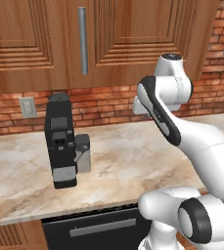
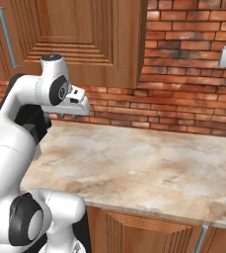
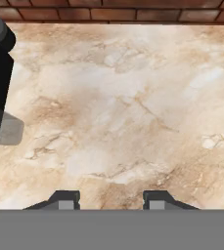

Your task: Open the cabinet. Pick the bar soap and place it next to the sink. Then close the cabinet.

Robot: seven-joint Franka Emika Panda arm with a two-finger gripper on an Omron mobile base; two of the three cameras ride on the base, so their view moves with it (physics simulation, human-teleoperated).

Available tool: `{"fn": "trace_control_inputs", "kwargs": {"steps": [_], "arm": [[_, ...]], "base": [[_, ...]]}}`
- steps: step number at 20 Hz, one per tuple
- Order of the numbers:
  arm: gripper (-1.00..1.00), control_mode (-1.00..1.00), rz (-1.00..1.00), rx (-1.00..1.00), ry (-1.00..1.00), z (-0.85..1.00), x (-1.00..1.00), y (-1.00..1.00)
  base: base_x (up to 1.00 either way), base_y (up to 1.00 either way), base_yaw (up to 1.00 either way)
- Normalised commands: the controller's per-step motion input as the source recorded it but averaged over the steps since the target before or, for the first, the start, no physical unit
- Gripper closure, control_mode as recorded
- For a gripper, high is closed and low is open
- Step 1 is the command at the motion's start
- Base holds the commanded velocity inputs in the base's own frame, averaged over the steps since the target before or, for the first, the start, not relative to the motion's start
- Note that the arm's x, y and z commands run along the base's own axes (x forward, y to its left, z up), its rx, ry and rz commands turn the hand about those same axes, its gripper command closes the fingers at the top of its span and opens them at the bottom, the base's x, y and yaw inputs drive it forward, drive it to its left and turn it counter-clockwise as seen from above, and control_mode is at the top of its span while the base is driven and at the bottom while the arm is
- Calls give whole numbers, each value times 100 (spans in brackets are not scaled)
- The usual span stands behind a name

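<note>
So the cabinet [image 1: 133, 39] door's shut with its bar handle [image 1: 82, 40] untouched, meaning the bar soap's presumably hidden inside, while the gripper [image 3: 111, 199] hangs over bare counter [image 3: 133, 107], jaws apart and empty, beside the coffee machine [image 1: 60, 141].

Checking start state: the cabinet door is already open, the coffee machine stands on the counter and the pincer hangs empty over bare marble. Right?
One error: the cabinet door is shut, its handle flat against the front in the left base view. The coffee machine does stand on the counter, and the pincer hangs empty above marble.
</note>
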Motion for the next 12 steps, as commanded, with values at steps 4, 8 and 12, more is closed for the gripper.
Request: {"fn": "trace_control_inputs", "kwargs": {"steps": [4, 8, 12], "arm": [[-100, -100, 0, 0, -6, 0, -13, 2], [-100, -100, 0, 0, -11, 0, -23, 15], [-100, -100, 0, 0, -5, 1, 0, 3]], "base": [[0, 0, 0], [0, 0, 0], [0, 0, 0]]}}
